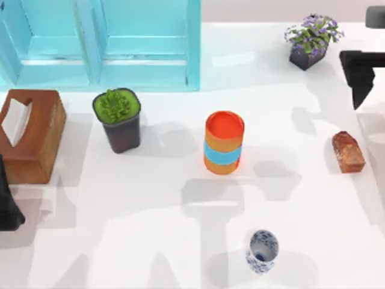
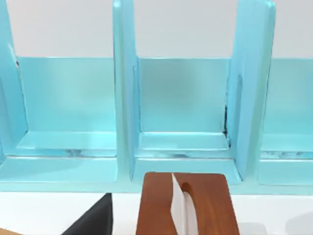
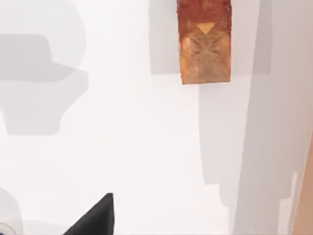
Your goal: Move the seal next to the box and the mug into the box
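White table (image 1: 150, 229) is seen from above, with a light blue box (image 1: 108, 45) of open compartments set along its far edge on the left side. The seal (image 1: 348, 152) is found near the right edge of the table, lying flat, well apart from the blue box. In the right wrist view the seal (image 3: 204, 41) is seen lying on bare white table with lots of open room around it. The mug (image 1: 262, 251) is placed close to the front edge, right of the middle, with nothing touching it.

An orange cylinder with a blue band (image 1: 224, 142) is stood in the middle of the table. A dark pot with a green plant (image 1: 118, 120) is set to its left, and a brown tissue box (image 1: 30, 135) is kept at the left edge. A small pot of purple flowers (image 1: 311, 41) is seen at the far right corner. Wide bare space is left between the mug, the cylinder and the seal.

The left end effector (image 1: 7, 208) is parked at the left edge, beside the tissue box; whether it is open cannot be told. The right end effector (image 1: 361, 72) is held at the right edge, beyond the seal; its opening cannot be told either. Nothing is seen held by either one.
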Available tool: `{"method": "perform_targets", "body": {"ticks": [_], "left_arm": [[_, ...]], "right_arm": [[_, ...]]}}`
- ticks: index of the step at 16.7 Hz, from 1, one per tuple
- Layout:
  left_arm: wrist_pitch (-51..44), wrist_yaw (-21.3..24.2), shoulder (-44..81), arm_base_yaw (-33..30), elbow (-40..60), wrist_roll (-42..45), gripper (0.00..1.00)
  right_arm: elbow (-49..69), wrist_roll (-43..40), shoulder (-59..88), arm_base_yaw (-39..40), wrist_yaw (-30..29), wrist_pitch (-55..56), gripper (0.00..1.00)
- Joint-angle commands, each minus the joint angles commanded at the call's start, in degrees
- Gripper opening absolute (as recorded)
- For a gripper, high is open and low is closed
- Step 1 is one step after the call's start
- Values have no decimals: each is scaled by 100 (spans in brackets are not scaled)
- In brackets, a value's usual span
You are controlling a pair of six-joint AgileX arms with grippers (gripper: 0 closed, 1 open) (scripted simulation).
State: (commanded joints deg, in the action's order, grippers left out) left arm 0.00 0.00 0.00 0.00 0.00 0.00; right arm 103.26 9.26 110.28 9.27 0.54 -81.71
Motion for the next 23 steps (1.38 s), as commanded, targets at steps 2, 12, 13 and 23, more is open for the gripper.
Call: {"method": "perform_targets", "body": {"ticks": [2, 12, 13, 23], "left_arm": [[0, 0, 0, 0, 0, 0, 100], [0, 0, 0, 0, 0, 0, 100], [0, 0, 0, 0, 0, 0, 100], [0, 0, 0, 0, 0, 0, 100]], "right_arm": [[-124, 175, -48, 168, -2, 58, 100], [-1893, 2368, -818, 2322, -33, 957, 100], [-2114, 2627, -920, 2575, -37, 1072, 100], [-3024, 3693, -1345, 3624, -52, 1549, 100]]}}
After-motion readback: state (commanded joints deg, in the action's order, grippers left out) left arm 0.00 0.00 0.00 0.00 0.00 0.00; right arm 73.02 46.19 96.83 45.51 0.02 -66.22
